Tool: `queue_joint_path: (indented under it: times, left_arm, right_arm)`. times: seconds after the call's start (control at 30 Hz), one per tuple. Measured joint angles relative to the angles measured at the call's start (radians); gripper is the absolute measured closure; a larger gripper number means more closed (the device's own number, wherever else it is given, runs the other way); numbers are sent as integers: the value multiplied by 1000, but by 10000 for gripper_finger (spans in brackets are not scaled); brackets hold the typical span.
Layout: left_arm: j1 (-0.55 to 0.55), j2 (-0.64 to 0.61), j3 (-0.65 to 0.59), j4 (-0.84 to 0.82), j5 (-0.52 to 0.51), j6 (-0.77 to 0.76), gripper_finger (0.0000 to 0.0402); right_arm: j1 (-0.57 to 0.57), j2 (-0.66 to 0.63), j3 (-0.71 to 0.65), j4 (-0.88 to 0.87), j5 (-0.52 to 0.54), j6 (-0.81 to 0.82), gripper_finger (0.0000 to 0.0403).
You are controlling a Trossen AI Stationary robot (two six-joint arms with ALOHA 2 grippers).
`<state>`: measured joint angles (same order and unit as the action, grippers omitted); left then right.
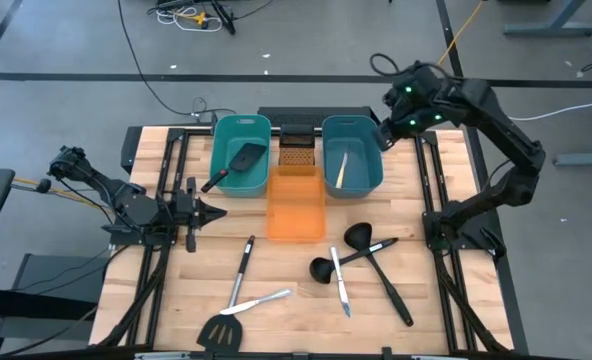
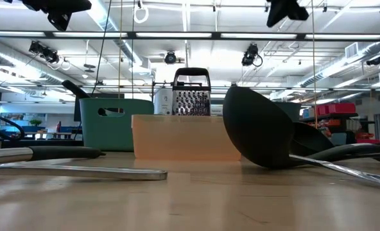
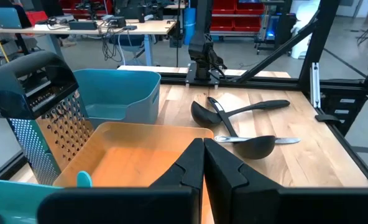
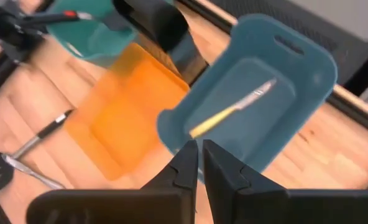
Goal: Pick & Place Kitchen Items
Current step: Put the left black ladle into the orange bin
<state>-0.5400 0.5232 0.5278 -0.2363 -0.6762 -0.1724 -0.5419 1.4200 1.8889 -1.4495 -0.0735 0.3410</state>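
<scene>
Cream-handled knife (image 1: 341, 167) inside teal tub (image 1: 367, 183)

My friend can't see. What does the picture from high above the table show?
A wooden table holds two teal tubs and an orange tub, with ladles, knives and a spatula scattered in front. The right tool hovers, shut, beside the tub holding a cream-handled knife; the left tool waits at the left.

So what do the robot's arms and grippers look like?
Both arms are dark, jointed and chunky. The right arm has small green lights glowing near its wrist. The left gripper and the right gripper each have two black, wedge-shaped fingers.
</scene>
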Motion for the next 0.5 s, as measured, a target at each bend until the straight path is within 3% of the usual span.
queue_joint_path:
  times: [0.17,0.3,0.5]
  left_arm:
    - [0,0,0,0,0,-8,386]
    - [0,0,0,0,0,-7,386]
    - [0,0,0,0,-2,-2,386]
  right_arm:
    - [65,0,34,32,10,-80,369]
    - [143,-11,-24,103,63,-151,381]
    - [241,-117,-245,508,28,-225,394]
